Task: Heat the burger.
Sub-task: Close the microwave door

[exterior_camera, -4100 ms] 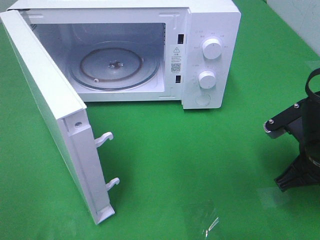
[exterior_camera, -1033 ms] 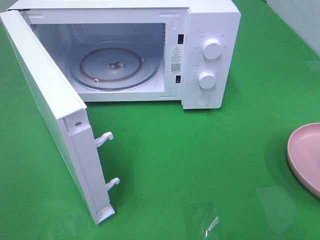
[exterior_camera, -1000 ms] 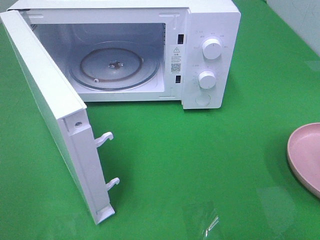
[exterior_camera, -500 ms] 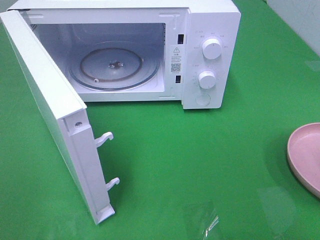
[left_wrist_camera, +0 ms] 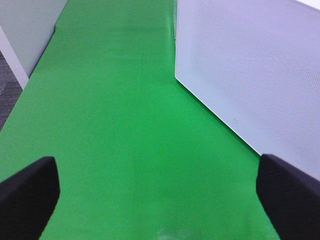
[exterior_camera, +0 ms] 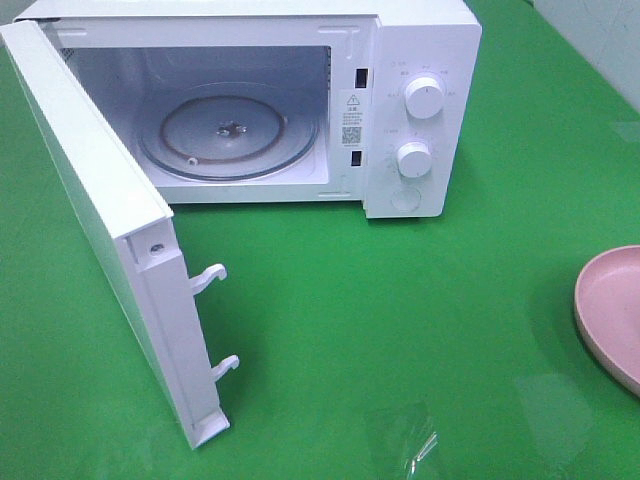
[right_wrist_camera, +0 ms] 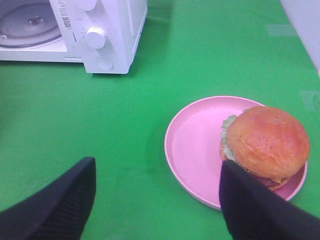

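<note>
The burger [right_wrist_camera: 267, 142], with a golden-brown bun and green lettuce, sits on the right side of a pink plate [right_wrist_camera: 192, 145] in the right wrist view. My right gripper [right_wrist_camera: 155, 200] hangs open above the green cloth. One of its fingers [right_wrist_camera: 255, 210] is close beside the burger, and nothing lies between the two fingers. Only the plate's edge [exterior_camera: 610, 310] shows at the right border of the exterior view, with the burger out of frame there. My left gripper [left_wrist_camera: 160, 200] is open and empty over bare cloth beside the microwave door [left_wrist_camera: 250, 70]. Neither arm shows in the exterior view.
The white microwave [exterior_camera: 420, 60] stands at the back with its door [exterior_camera: 100, 220] swung wide toward the front left. Its glass turntable [exterior_camera: 230, 135] is bare. Two dials [exterior_camera: 424, 100] sit on its right panel. Green cloth covers the table.
About four seconds ago my right arm stood at the right edge of the exterior view; it has since left that view, uncovering the pink plate. Nothing has moved in the last second.
</note>
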Tool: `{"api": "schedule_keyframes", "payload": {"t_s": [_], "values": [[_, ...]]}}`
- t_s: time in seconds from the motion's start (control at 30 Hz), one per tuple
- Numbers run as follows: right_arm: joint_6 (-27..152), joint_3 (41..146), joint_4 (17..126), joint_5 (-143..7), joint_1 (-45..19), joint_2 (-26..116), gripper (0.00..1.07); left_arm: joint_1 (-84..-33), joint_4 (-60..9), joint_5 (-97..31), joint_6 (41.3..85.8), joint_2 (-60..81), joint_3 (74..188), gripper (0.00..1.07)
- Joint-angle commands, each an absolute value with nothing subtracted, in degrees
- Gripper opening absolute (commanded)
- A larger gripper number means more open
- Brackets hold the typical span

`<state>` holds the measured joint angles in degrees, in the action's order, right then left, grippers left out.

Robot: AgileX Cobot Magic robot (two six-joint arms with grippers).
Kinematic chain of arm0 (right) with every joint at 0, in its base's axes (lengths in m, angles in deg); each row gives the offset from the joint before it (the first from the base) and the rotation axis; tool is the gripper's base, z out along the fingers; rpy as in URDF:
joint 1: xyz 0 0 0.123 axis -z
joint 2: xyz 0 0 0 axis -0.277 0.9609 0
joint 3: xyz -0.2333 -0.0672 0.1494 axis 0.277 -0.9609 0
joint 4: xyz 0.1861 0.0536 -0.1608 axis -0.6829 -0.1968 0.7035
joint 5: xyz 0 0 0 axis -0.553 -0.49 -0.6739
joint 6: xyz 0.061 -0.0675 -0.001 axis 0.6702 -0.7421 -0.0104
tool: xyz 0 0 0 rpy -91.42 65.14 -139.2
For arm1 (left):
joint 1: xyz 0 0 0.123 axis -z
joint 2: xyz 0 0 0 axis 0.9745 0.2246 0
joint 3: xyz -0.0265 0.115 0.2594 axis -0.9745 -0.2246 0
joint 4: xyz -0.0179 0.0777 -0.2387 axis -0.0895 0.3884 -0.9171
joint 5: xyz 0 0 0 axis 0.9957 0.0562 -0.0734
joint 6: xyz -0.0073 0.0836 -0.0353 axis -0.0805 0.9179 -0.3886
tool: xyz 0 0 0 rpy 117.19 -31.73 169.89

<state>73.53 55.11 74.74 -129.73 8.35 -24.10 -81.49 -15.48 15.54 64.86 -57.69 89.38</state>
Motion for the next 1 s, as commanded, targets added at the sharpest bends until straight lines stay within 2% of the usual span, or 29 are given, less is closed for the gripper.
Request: {"api": "schedule_keyframes", "payload": {"t_s": [0.03,1.0], "values": [[74.0,55.1,75.0,-128.9,9.1,-25.5,0.69,-81.7,-15.7,15.3,64.5,-57.8,89.2,1.00],[74.0,55.1,75.0,-128.9,9.1,-25.5,0.69,-81.7,-15.7,15.3,64.5,-57.8,89.2,1.00]]}}
